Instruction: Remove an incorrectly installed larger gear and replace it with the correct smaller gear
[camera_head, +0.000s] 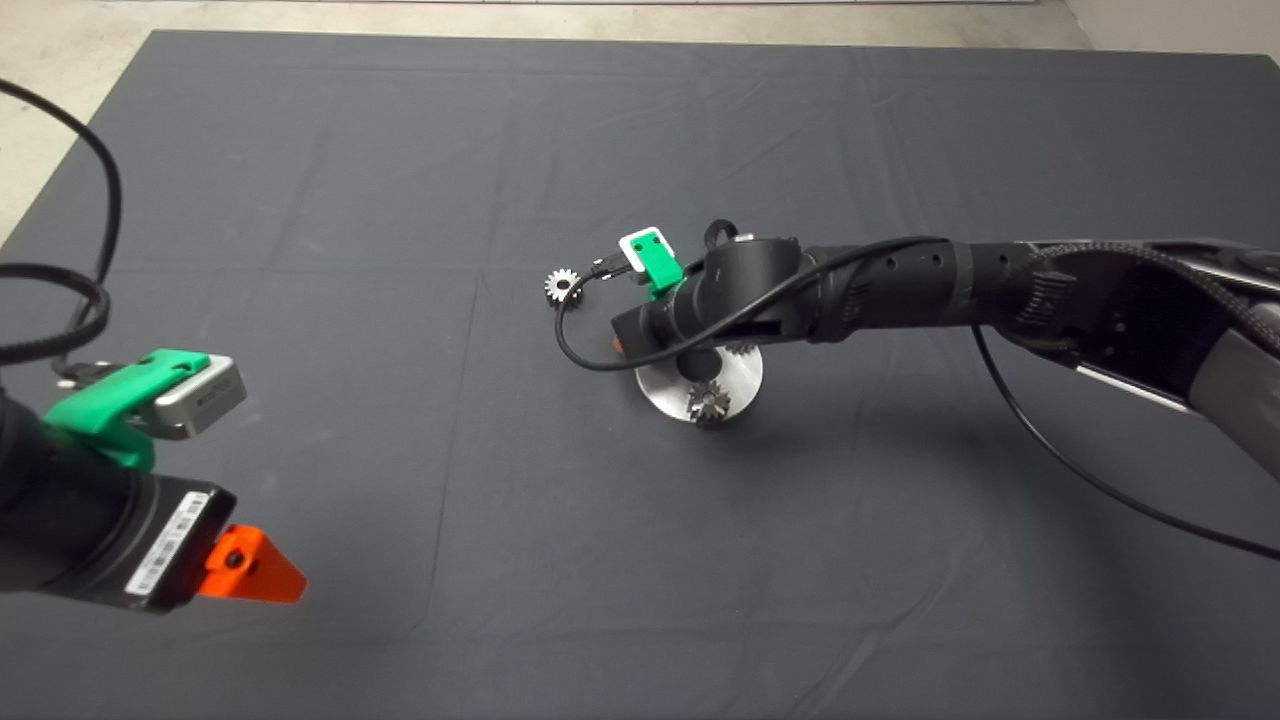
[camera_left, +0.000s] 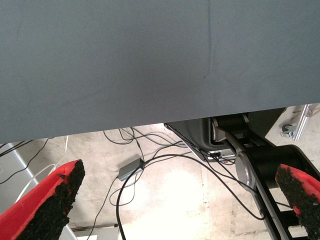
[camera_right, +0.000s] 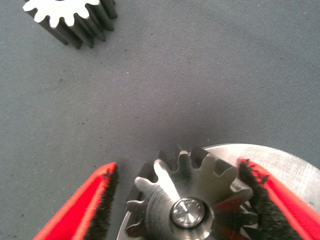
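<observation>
The larger gear (camera_right: 187, 200), dark with flared teeth, sits on a pin at the edge of a round silver plate (camera_right: 285, 162). My right gripper (camera_right: 177, 165) is open around it. One red finger (camera_right: 87, 205) stands a little off the gear and the other finger (camera_right: 270, 192) lies close against its teeth. In the head view the right wrist (camera_head: 720, 290) hides this gear. A smaller gear (camera_head: 563, 285) with a bright toothed face (camera_right: 67, 15) lies loose on the mat beyond the plate (camera_head: 655, 390). My left gripper (camera_head: 255, 572) hangs open at the lower left.
Another dark gear (camera_head: 708, 402) stands on the plate's near edge, and one more gear (camera_head: 742, 350) peeks out beside the arm. A black cable (camera_head: 580, 350) loops off the right wrist. The left wrist view shows the mat's edge (camera_left: 150, 120) and floor cables (camera_left: 130, 170).
</observation>
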